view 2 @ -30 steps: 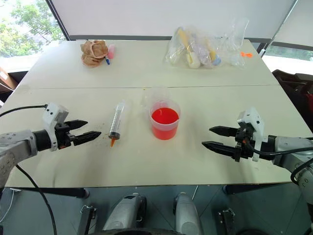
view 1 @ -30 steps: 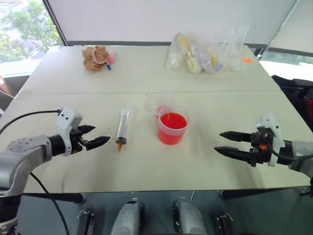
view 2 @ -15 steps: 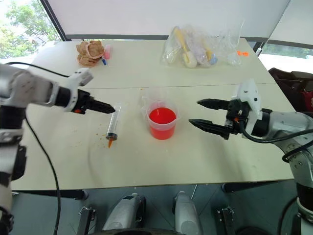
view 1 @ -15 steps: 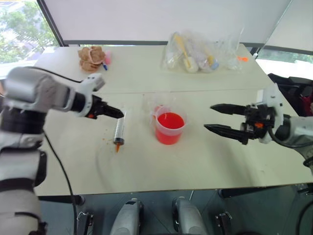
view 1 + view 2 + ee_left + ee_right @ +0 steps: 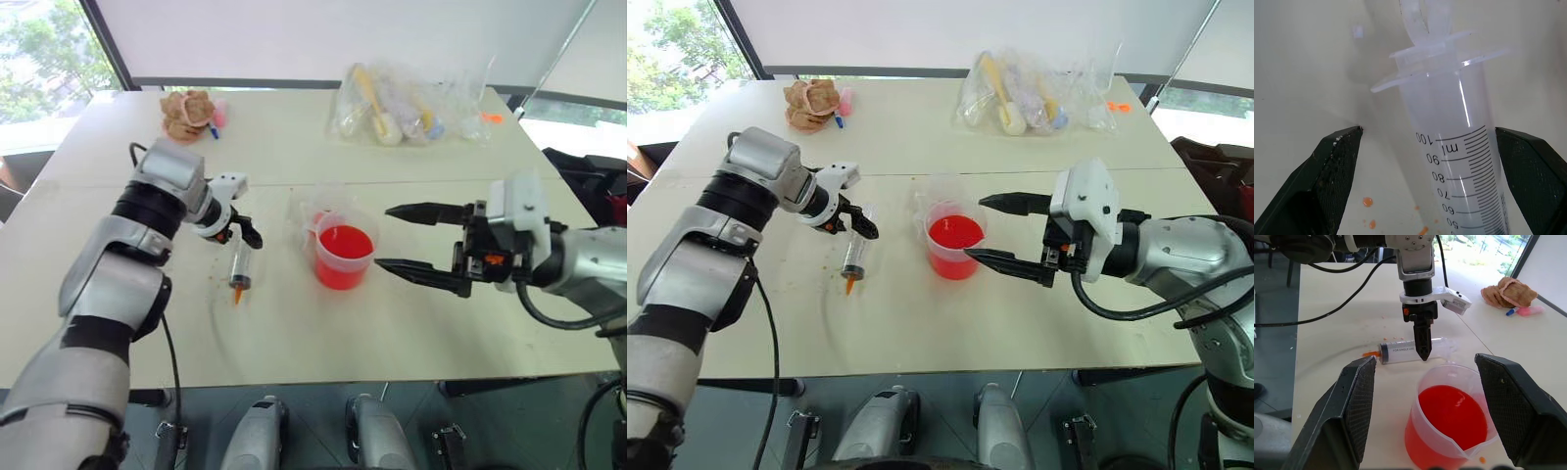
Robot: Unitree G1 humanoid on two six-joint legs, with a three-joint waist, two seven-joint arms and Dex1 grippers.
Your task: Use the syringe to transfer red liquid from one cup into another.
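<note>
The syringe [image 5: 240,262] lies flat on the table, orange tip toward me and plunger away. My left gripper [image 5: 245,233] points steeply down over its plunger end. In the left wrist view its open fingers [image 5: 1337,166] straddle the barrel [image 5: 1454,147] without gripping it. To the right stands the measuring cup [image 5: 343,257], about half full of red liquid [image 5: 1452,413]. A thin, smaller clear cup [image 5: 312,201] stands just behind it. My right gripper [image 5: 975,227] hovers open and nearly level at the measuring cup's right side, with nothing between its fingers [image 5: 1356,406].
A clear plastic bag [image 5: 402,103] of assorted items lies at the back of the table. At the back left is a brown crumpled object [image 5: 188,115]. Small orange drops [image 5: 1367,201] spot the table by the syringe.
My left gripper swung in from the left and tipped down over the syringe's plunger end. My right gripper rose and moved left to the measuring cup's side.
</note>
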